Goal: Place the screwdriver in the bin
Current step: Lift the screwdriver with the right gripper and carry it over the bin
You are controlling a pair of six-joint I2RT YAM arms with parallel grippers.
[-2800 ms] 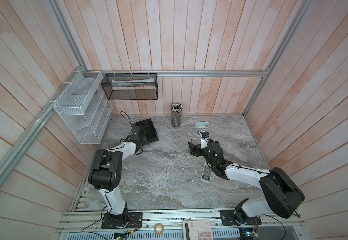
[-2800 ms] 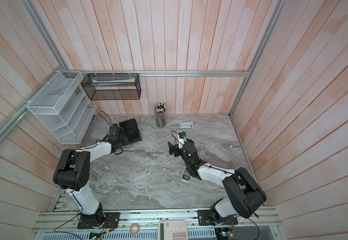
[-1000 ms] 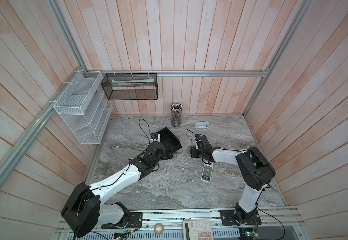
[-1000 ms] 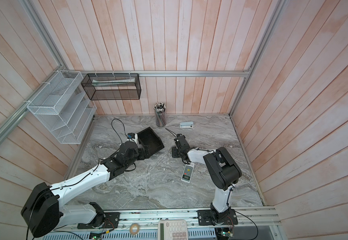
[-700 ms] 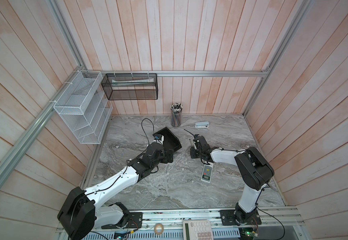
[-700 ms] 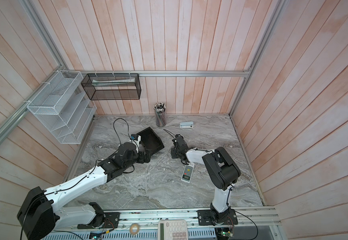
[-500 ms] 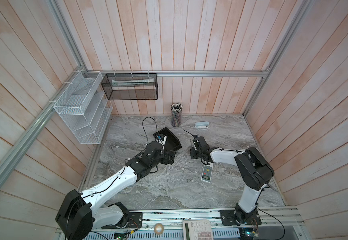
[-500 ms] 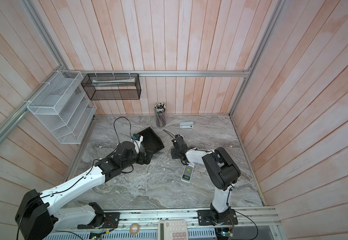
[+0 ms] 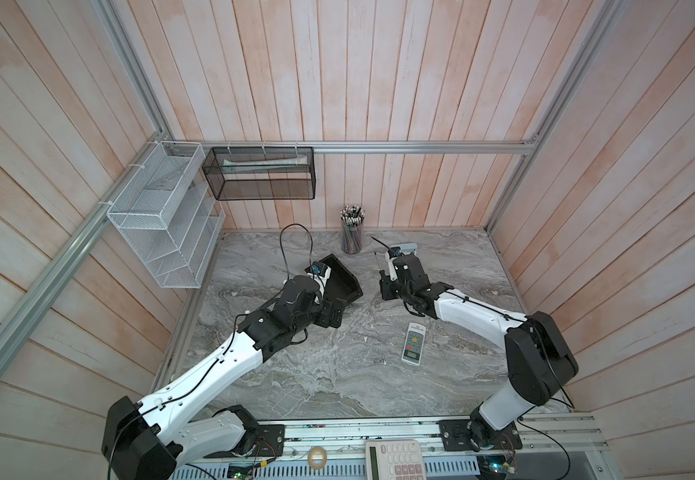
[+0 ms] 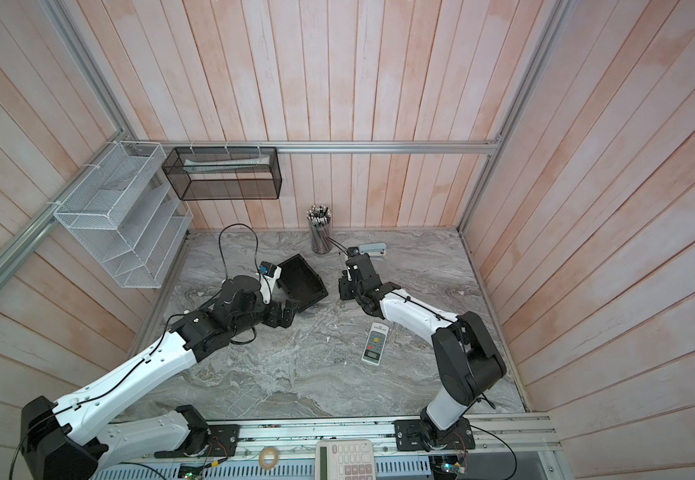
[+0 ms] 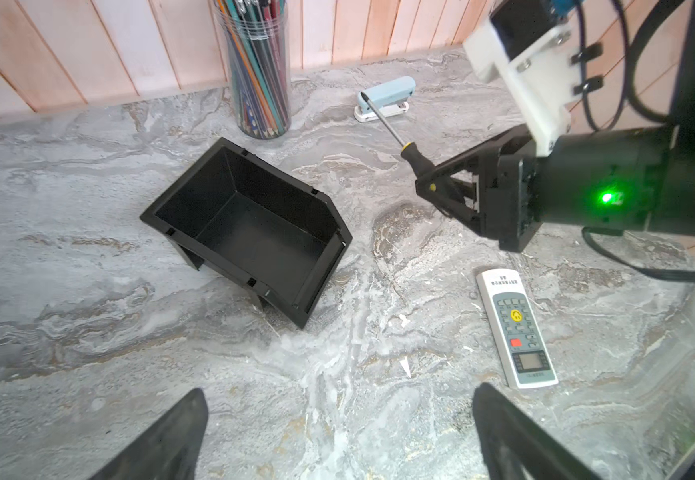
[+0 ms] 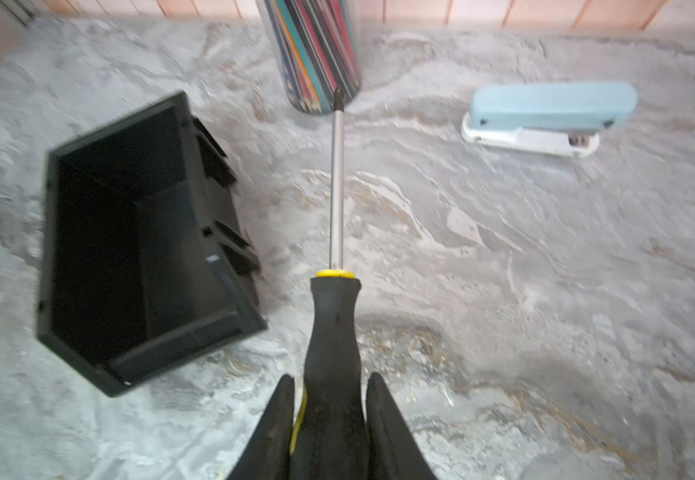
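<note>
Black-handled screwdriver [image 9: 378,262] is pinched in the right claw [image 9: 382,280], in both top views just beside the bin [image 9: 348,286], with the arm stretched low. The carry to the bin looks to be the step in hand.

Left wrist view: the left claw [image 11: 339,395] is spread wide and empty, facing the bin.

Right wrist view: the shaft points past the bin. The next move calls for swinging over its mouth, then releasing.

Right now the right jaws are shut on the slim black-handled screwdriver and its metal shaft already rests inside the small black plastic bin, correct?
Not quite. The right jaws are shut on the slim black-handled screwdriver, but its metal shaft is outside the small black plastic bin, beside it. The left wrist view shows the bin empty.
</note>
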